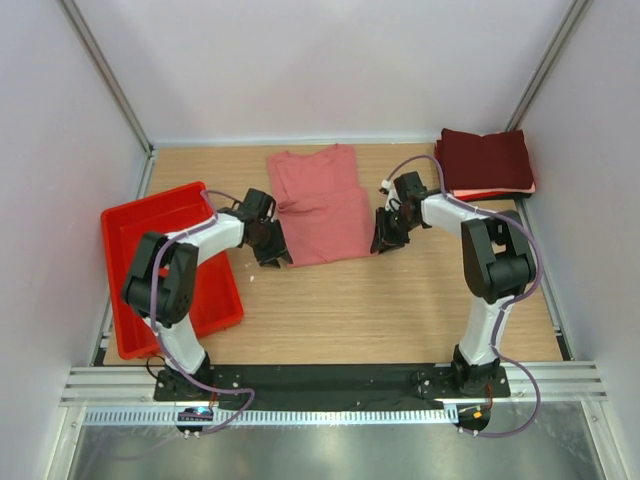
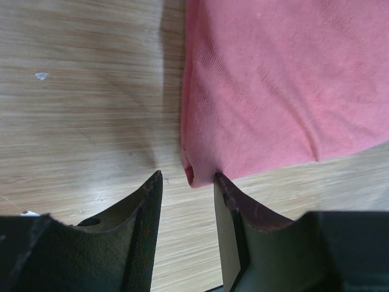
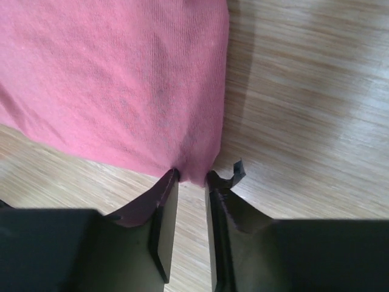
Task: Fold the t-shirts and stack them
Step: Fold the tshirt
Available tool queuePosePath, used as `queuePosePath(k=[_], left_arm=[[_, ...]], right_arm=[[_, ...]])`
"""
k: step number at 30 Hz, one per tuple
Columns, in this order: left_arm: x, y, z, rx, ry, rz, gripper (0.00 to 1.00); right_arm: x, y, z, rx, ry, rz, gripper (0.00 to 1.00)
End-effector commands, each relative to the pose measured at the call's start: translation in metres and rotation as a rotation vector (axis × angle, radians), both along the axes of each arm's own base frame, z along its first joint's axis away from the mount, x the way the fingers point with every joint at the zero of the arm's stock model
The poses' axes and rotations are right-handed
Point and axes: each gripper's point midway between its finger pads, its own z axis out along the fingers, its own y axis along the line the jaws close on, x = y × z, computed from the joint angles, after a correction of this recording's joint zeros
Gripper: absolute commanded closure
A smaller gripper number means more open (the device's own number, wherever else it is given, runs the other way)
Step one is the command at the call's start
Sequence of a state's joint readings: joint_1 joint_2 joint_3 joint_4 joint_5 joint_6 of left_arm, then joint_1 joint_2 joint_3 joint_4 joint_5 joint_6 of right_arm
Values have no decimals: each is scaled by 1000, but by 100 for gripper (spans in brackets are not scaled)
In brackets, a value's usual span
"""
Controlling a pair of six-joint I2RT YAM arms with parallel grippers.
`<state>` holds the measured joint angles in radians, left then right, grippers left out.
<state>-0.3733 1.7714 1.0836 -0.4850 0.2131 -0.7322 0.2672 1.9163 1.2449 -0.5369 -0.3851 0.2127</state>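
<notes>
At the surface's far middle, the top view shows you the salmon-pink t-shirt [image 1: 322,205], with maroon t-shirts [image 1: 485,160] in the far right corner. Left wrist: your left gripper [image 2: 188,175] is released, straddling a shirt corner. Right wrist: your right gripper [image 3: 192,174] hugs another corner; you can't tell whether it's clenched.

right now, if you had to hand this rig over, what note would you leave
Left gripper: open, jaws either side of the pink shirt's near left corner.
Right gripper: jaws narrow around the near right corner; grip not certain.
Maroon stack: folded, far right corner of the table.
Done: maroon shirts folded and stacked; pink shirt looks folded lengthwise.
Left: pinch both corners, fold the pink shirt in half, set it on the stack.
</notes>
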Motion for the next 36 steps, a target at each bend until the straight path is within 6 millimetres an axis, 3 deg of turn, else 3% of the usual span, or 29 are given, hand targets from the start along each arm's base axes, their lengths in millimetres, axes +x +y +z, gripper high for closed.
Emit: queuePosePath(k=[1, 6, 7, 12, 17, 20, 24, 31, 36], left_arm=[[8, -6, -2, -20, -40, -23, 59], [15, -9, -7, -24, -45, -39, 64], [16, -10, -7, -25, -46, -43, 72], [17, -10, -4, -24, -53, -49, 100], [13, 3, 3, 45, -52, -26, 100], [5, 10, 7, 67, -43, -22, 100], [-9, 1, 17, 29, -47, -58, 100], [-38, -6, 17, 46, -16, -95, 100], [-64, -5, 11, 50, 40, -104, 95]], right_arm=[[10, 4, 27, 31, -94, -14, 70], [4, 3, 24, 34, -85, -26, 89], [3, 2, 25, 30, -88, -25, 97], [2, -2, 24, 18, -99, -47, 99], [-3, -18, 20, -61, -81, -111, 99], [-16, -27, 19, -100, -55, -131, 99], [-35, -38, 17, -133, -41, -164, 99], [-70, -59, 16, -189, -30, -233, 99], [-92, -53, 22, -161, -45, -255, 99]])
